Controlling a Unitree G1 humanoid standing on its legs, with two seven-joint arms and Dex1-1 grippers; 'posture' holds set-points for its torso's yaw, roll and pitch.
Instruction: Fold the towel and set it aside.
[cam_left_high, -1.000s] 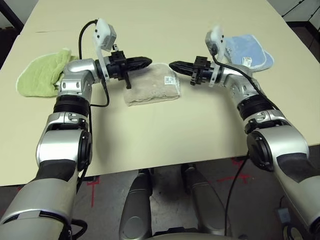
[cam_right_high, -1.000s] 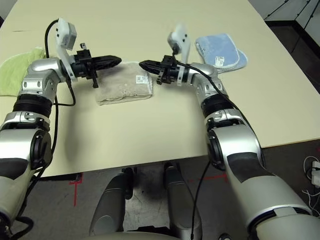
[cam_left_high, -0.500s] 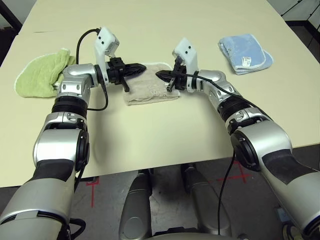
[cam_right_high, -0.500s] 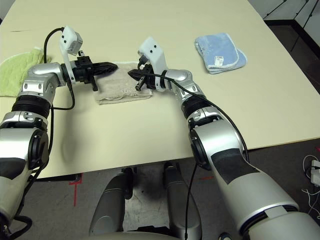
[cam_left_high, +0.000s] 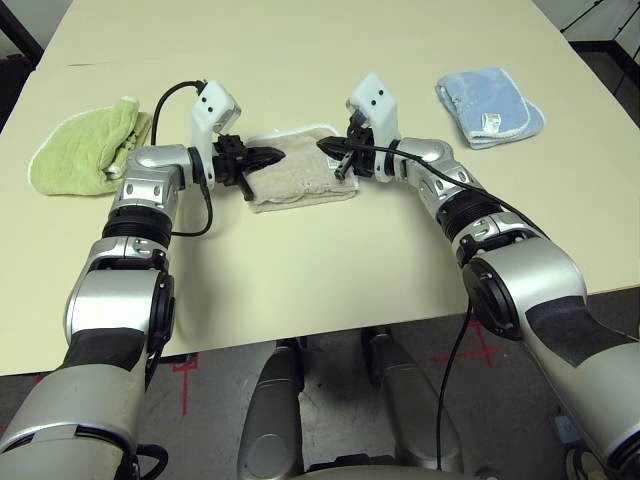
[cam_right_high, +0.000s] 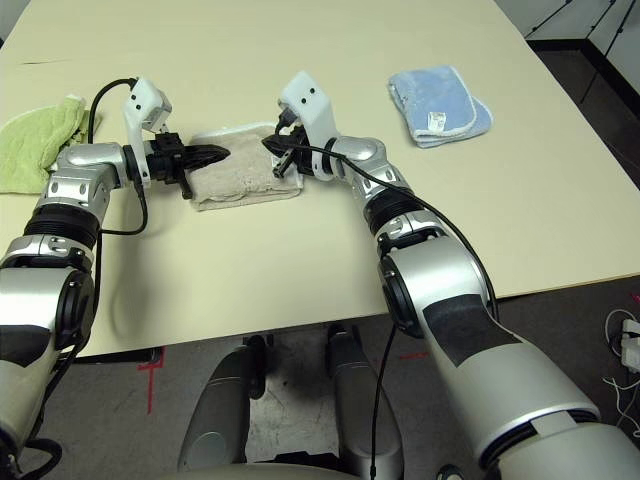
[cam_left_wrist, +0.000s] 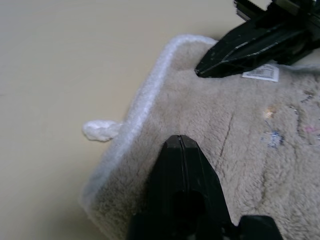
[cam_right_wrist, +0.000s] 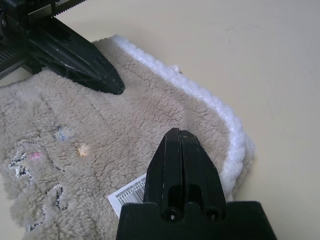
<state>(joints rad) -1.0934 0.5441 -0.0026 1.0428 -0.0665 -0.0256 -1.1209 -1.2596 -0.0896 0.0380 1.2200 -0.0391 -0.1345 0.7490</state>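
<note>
Far left on the table (cam_left_high: 330, 250), light green cloth (cam_left_high: 80, 150), crumpled, well apart from the action. Next along, left gripper (cam_left_high: 277, 155), fingers pressed tight together with nothing between them, tip over the left end of the towel (cam_left_high: 300, 180). Middle of the table, that beige towel lying folded into a compact rectangle, white piped edging (cam_left_wrist: 145, 95) running along its far side (small white loop (cam_left_wrist: 101, 130) poking out onto the tabletop beside it). Embroidered lettering (cam_right_wrist: 35, 165) and a white label (cam_right_wrist: 127, 192) facing up on the pile. Over the towel's right end, right gripper (cam_left_high: 325, 146), likewise closed up with nothing held, pointing toward the left one, tips near each other but apart. Can't tell whether either tip actually presses into the terry. Far right, folded light blue towel (cam_left_high: 490, 105), flat and well clear of both arms.
</note>
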